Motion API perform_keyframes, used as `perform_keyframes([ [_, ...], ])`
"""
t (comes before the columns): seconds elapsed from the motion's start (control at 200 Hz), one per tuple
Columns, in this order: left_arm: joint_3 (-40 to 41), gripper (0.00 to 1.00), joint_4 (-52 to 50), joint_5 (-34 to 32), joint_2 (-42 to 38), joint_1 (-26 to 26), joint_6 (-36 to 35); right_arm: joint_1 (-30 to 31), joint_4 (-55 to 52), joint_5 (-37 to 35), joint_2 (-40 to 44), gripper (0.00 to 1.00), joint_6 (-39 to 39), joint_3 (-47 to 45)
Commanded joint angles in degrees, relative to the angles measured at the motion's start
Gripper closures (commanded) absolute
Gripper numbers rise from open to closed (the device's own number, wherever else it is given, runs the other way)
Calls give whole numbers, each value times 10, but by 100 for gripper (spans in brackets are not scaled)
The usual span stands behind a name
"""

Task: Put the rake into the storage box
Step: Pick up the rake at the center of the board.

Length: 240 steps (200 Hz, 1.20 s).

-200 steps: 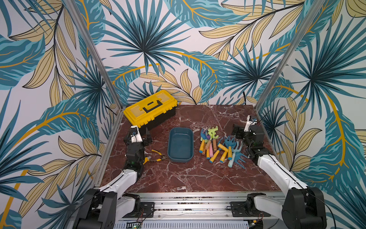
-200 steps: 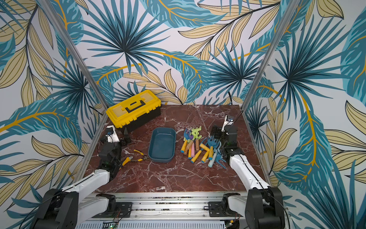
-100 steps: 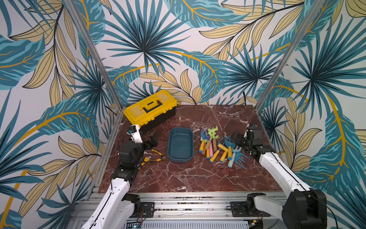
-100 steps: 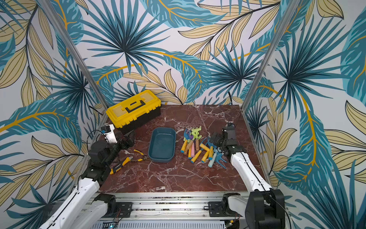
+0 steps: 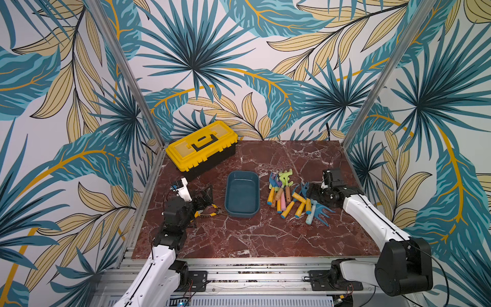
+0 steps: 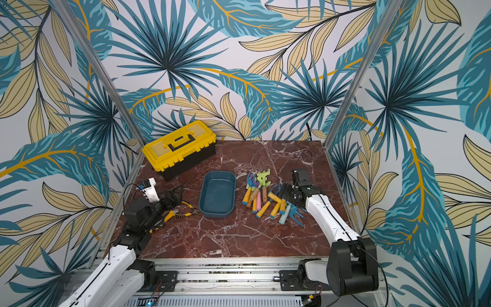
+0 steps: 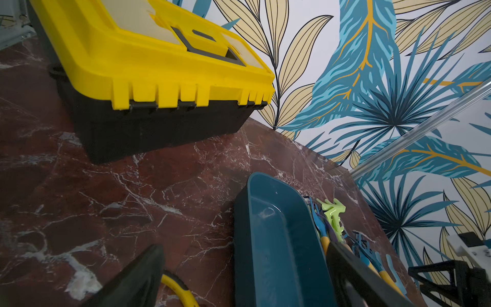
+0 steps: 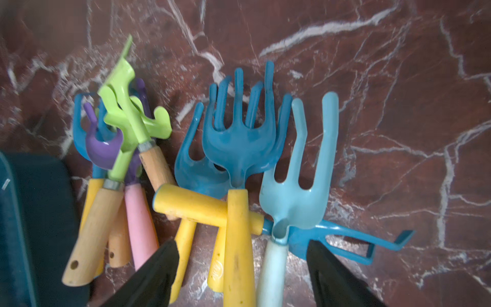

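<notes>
A: right gripper [image 8: 243, 247] sits over the rake pile [image 5: 292, 196], jaws apart, nothing clamped. A yellow handle [image 8: 236, 239] and a pale-blue handle [image 8: 273, 265] both lie between the fingers.
B: target?
A: blue rake [image 8: 239, 138] on that yellow handle, top of the heap, near the empty storage box [image 5: 241, 194]. left gripper [image 7: 244, 248] wide open, holding nothing.
B: handling?
A: looks light and stiff; painted head probably slick. Take the handle mid-length. Risk: pinching the pale-blue neighbour too.

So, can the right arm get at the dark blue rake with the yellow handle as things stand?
Probably yes: the right tool is open and low, straddling the handle of that rake. The pale blue fork lies right beside it, also between the jaws, and may get caught too.
</notes>
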<state>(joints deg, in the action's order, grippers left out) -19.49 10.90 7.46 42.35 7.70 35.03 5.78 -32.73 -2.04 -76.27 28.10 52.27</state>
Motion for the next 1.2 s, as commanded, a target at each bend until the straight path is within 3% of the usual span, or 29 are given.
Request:
perform_keyframes([
  [0.0, 16, 0, 39, 9, 0, -3, 13, 22, -39, -28, -27, 22, 17, 13],
  [0.195, 17, 0, 40, 10, -5, -3, 14, 54, -35, -65, -55, 32, 37, 13],
  [0.4, 19, 0, 46, 15, -5, -3, 18, 63, -21, -67, -90, 46, 43, 21],
  [0.726, 23, 0, 50, 14, -5, -3, 19, 66, -9, -67, -117, 60, 46, 29],
  [0.926, 26, 0, 54, 13, -5, -3, 18, 66, -13, -82, -89, 73, 45, 28],
  [1.196, 30, 0, 62, 11, -7, -3, 21, 80, -14, -62, -13, 74, 37, 39],
])
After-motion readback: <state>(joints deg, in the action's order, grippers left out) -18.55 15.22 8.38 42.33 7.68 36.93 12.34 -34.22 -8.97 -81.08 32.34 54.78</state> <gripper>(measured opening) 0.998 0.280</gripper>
